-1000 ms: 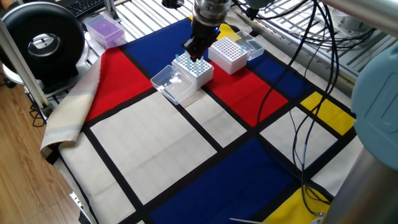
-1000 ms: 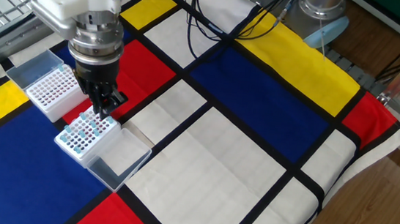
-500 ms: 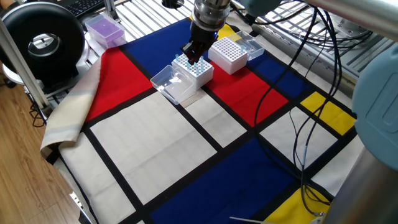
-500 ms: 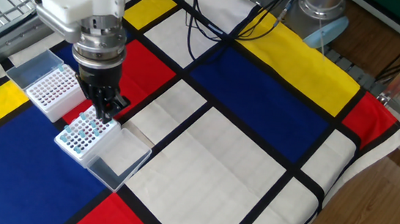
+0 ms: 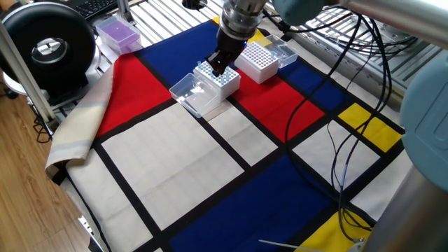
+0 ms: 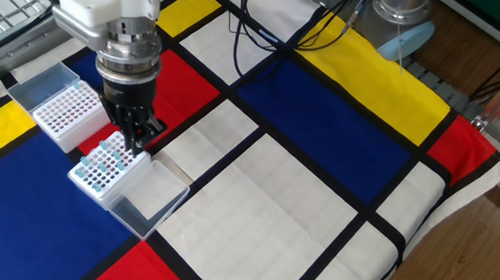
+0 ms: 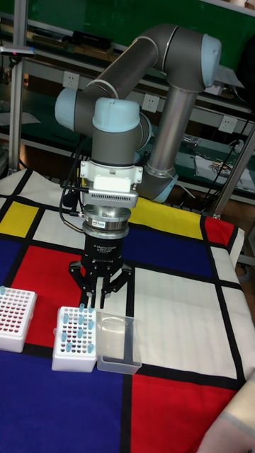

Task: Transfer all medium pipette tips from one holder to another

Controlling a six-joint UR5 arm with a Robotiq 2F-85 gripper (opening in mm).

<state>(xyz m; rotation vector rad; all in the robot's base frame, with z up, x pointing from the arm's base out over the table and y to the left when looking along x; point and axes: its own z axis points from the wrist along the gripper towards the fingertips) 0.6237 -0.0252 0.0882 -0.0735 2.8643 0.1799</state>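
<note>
Gripper: black two-finger gripper [image 7: 91, 303] on the grey UR5 arm [image 7: 170, 92] points straight down over the rear edge of the nearer white perforated box [image 7: 74, 348]; seen too in one fixed view [image 5: 218, 68] and the other fixed view [image 6: 134, 140].
Jaws: close together at the tips just above the box top; whether they are clamped on a tip I cannot tell.
Medium pipette tips: small slender pale-blue translucent plastic cones [image 7: 79, 327] stand upright in the holes of the nearer box, scattered over several rows; they also show as blue dots on that box in the other fixed view [image 6: 100, 164].
Nearer box: white, perforated, with its clear plastic lid [image 7: 117, 343] hinged open and lying flat beside it on the side toward the white panel.
Second holder: another white perforated box [image 7: 15, 318] sits just beside the first, on the blue and red panels; one pale-blue tip stands at its far corner in the tall fixed view. Its own clear lid [image 6: 39, 88] lies open behind it.
Counter: covered by a cloth [image 6: 318, 202] of red, blue, yellow and white blocks parted by black lines.
Surroundings: purple-topped tip box [image 5: 117, 32] and a round black device [image 5: 47, 43] sit off the cloth's far corner in one fixed view; black cables [image 5: 343, 140] hang across the cloth.
</note>
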